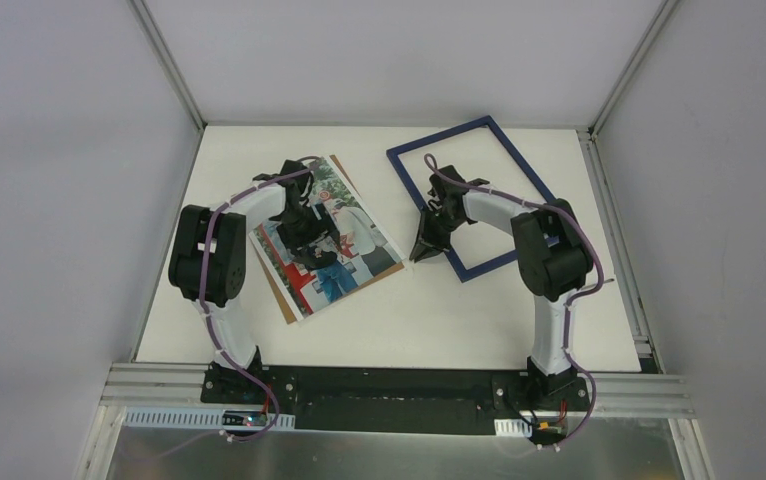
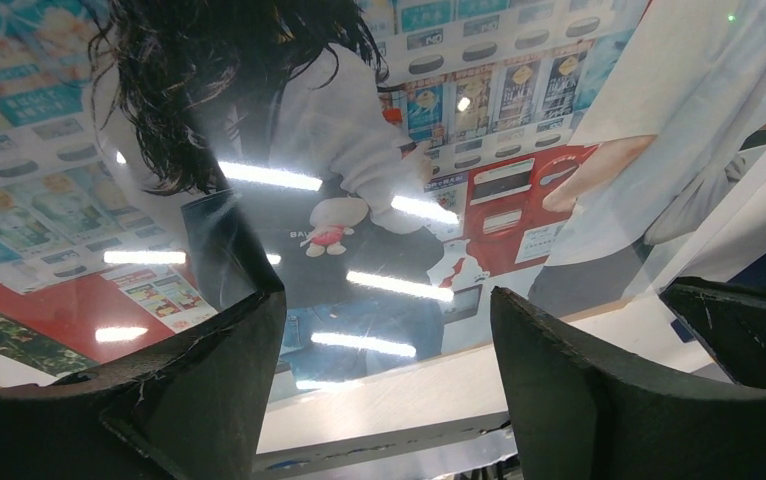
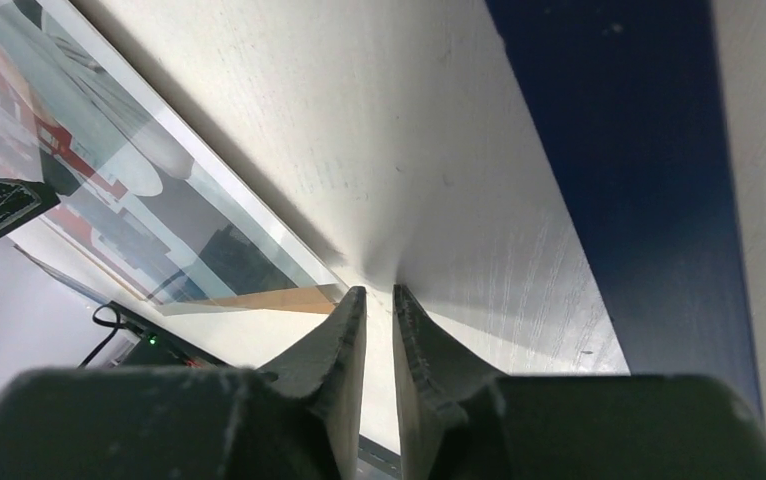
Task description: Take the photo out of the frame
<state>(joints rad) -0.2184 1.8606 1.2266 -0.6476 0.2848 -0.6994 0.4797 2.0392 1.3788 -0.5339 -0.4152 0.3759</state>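
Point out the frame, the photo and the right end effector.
frame (image 1: 438, 135), top view, far rim.
photo (image 1: 361, 240), top view, uncovered right part.
right end effector (image 3: 378, 292), right wrist view, between its fingertips.

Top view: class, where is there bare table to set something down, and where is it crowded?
Free: the wide near strip of table between the arm bases and the photo and frame; the back-left corner beyond the photo. Crowded: the gap between photo and frame, where the right gripper sits.
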